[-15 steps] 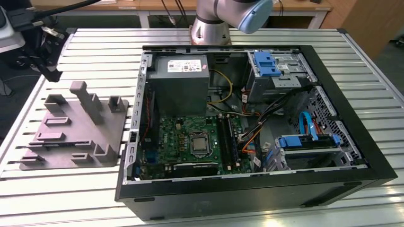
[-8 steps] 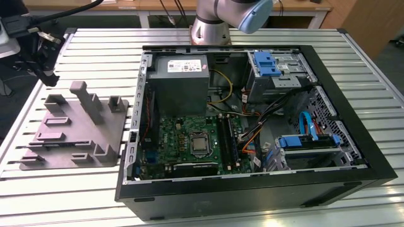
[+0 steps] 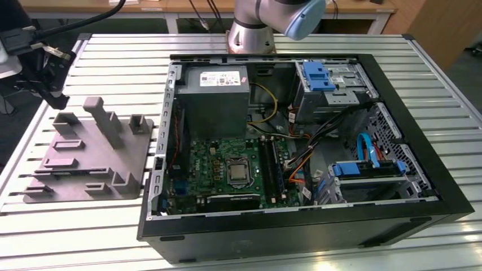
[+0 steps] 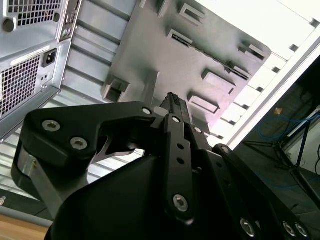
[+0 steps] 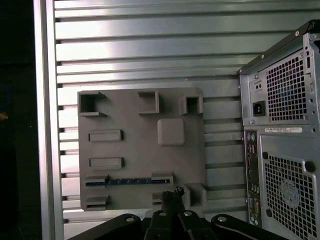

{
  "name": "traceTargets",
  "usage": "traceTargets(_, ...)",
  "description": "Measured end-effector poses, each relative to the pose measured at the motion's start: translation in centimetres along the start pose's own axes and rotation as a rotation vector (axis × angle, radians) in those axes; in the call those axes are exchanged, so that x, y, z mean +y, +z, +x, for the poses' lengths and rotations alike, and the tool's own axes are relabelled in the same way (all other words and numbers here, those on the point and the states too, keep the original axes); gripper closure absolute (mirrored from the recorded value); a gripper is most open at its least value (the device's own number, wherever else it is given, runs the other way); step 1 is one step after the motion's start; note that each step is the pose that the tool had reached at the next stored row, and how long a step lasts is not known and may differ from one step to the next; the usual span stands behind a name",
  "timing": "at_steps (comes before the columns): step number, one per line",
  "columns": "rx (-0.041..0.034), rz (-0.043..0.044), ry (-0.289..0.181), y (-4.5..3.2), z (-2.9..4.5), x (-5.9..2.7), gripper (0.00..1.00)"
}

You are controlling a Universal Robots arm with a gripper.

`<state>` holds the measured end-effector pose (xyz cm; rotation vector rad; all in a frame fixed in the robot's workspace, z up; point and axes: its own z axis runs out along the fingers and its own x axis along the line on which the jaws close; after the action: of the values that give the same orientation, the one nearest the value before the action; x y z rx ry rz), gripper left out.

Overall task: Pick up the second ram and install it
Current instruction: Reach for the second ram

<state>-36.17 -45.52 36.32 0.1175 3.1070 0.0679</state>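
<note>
Tool (image 5: 172,194) clenched, empty, by tray (image 5: 140,150); second ram (image 5: 127,181) slotted there, long axis along tray edge.

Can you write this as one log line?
gripper: shut, above holder tray | second ram: lying in tray | pickup: not yet

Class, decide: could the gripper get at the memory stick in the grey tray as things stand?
Probably yes: the memory stick lies uncovered in the tray, nothing over it, and the gripper hangs over the tray near it, though its jaws look shut.
</note>
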Motion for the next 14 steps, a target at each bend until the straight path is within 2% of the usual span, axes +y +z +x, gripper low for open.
traceTargets(14, -0.0001, 0.0000, 0.000, 0.68, 0.30, -1.24, 0.89)
